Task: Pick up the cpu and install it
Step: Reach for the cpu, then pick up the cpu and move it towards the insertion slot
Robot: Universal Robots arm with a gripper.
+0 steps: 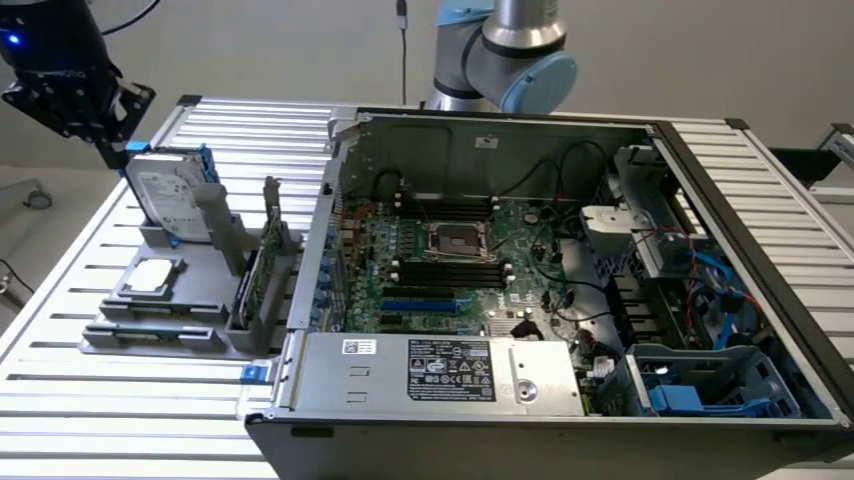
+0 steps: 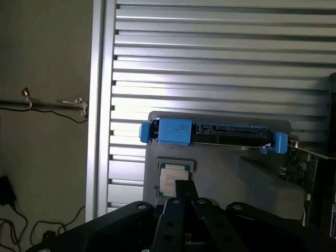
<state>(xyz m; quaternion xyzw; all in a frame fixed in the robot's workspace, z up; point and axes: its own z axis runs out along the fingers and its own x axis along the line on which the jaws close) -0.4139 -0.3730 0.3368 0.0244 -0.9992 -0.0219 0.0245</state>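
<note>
1. Your gripper (image 1: 110,140) hangs over the upright hard drive (image 1: 171,200), fingers closed together, gripping nothing.
2. The cpu (image 1: 154,275) lies flat on the grey tray (image 1: 200,300), below the gripper and apart from it.
3. The tray sits at the exterior view's left of the open computer case (image 1: 507,140).

A desk (image 1: 761,170) of ribbed silver aluminium slats runs from the left edge of the exterior view to the right. Across the top of the frame stands a plain pale wall (image 1: 267,50), with a thin dark cable (image 1: 402,45) hanging at upper centre. A beige floor (image 1: 24,245) shows at the left edge. In the wrist view, soft light glares off the slats, and black cables (image 2: 18,218) trail over the floor beside the desk.
</note>
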